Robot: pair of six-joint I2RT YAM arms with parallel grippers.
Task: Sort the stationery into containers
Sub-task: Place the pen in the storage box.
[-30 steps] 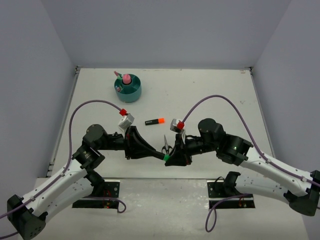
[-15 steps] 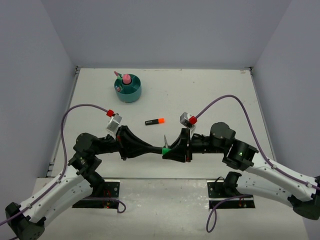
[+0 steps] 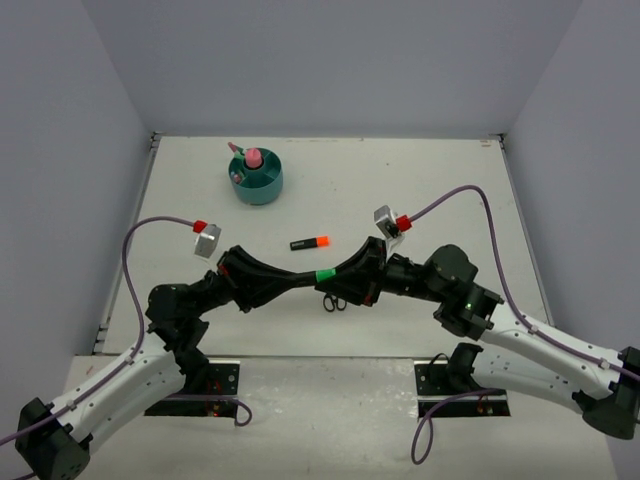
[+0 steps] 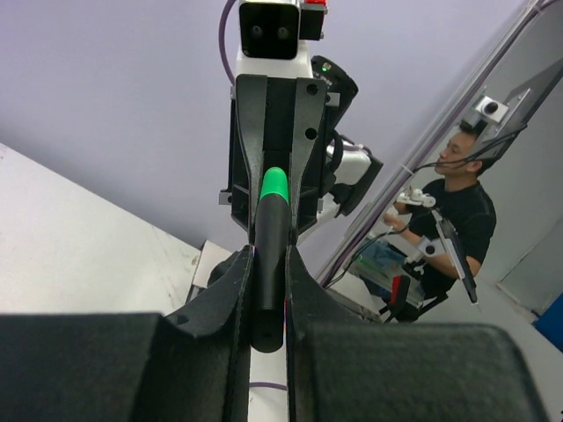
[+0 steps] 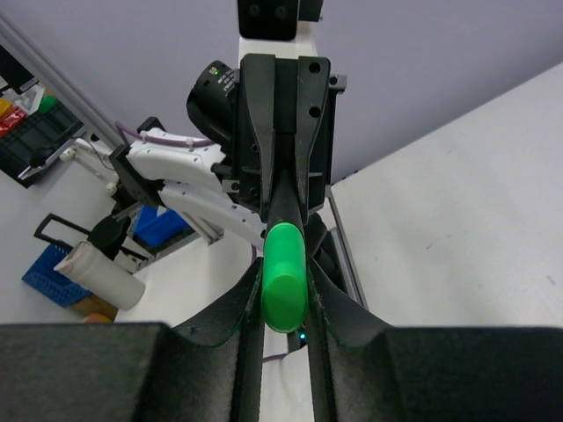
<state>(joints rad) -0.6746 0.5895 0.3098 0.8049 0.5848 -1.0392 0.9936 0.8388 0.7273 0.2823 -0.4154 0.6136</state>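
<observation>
This is a robotics lab, set up for recording. The white surface (image 3: 420, 190) is boxed in on three sides by plain pale panels (image 3: 330, 60). Two robot arms (image 3: 130, 375) are bolted to black plates (image 3: 228, 388) at its near edge, and purple cables (image 3: 455, 190) loop above it. Beyond the surface, the wrist views show a man in a black T-shirt (image 4: 457, 211) seated among arm-like gear. They also show blue plastic crates (image 5: 53, 277) and dark shelving (image 5: 31, 132).
</observation>
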